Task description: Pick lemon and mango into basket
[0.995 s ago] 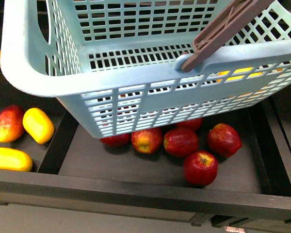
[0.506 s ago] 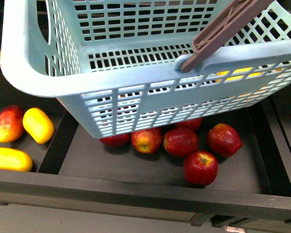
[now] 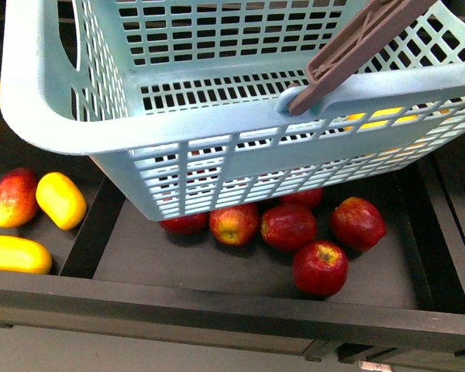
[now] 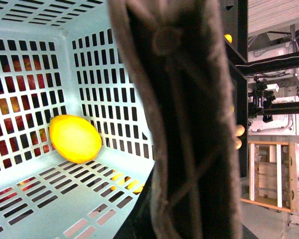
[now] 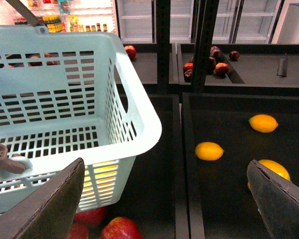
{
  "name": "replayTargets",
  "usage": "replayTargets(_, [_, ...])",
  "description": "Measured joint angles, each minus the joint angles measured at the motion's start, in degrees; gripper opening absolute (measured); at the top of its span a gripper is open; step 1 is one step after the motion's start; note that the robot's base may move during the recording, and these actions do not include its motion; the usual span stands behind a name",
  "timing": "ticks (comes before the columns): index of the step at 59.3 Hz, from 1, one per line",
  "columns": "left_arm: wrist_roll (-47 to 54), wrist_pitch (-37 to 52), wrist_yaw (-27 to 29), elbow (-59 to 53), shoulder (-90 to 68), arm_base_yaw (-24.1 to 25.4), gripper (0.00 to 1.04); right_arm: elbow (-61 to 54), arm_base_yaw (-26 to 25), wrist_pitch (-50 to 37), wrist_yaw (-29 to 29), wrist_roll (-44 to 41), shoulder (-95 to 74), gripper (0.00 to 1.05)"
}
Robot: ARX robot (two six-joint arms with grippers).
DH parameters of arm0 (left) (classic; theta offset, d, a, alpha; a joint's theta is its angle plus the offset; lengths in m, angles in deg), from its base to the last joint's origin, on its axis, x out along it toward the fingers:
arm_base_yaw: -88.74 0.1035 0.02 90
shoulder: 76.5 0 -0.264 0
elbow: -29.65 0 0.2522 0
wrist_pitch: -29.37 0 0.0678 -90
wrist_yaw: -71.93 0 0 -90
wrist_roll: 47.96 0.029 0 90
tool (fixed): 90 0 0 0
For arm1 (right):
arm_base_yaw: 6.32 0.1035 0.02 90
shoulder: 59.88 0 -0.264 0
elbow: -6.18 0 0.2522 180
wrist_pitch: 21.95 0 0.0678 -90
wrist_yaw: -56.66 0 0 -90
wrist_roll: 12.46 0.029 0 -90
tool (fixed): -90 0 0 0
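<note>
The aqua basket (image 3: 178,116) hangs tilted above a bin of red apples, and its brown handle (image 3: 356,46) rises to the upper right. My left gripper is shut on that handle (image 4: 189,124), which fills the left wrist view and hides the jaws. A bright-yellow lemon (image 4: 74,138) lies inside the basket against its wall. The red-and-yellow mango (image 3: 15,198) lies in the left bin beside a yellow mango (image 3: 60,200). My right gripper (image 5: 164,209) is open and empty, above the divider between the basket (image 5: 65,114) and a bin with loose lemons (image 5: 209,151).
Several red apples (image 3: 320,267) lie in the black bin under the basket. A long yellow mango (image 3: 15,254) lies at the far left. More yellow fruits (image 5: 263,123) lie in the right bin. Black dividers (image 5: 175,164) separate the bins, and shelves stand behind.
</note>
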State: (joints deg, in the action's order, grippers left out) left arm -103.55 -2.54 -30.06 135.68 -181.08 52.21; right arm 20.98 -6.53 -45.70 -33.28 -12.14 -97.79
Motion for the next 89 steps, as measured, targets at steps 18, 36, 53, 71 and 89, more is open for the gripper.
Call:
replayTargets(18, [-0.52,0.17,-0.94,-0.11,0.11,-0.70,0.05,0.00,0.00,0.02,0.15,0.00,0.09,0.96])
replayTargets(36, [-0.22,0.17,0.17,-0.35,0.26,-0.04,0.05,0.00,0.11,0.13,-0.07,0.02,0.11,0.96])
replayTargets(53, [-0.17,0.17,-0.24,-0.37,0.26,0.09,0.05,0.00,0.17,0.13,-0.07,0.00,0.15,0.96])
replayTargets(71, [-0.13,0.17,-0.02,-0.37,0.28,0.07,0.05,0.00,0.20,0.13,-0.07,0.00,0.11,0.96])
replayTargets(89, [-0.13,0.17,-0.11,-0.39,0.33,0.11,0.05,0.00,0.22,0.13,0.02,0.00,0.11,0.96])
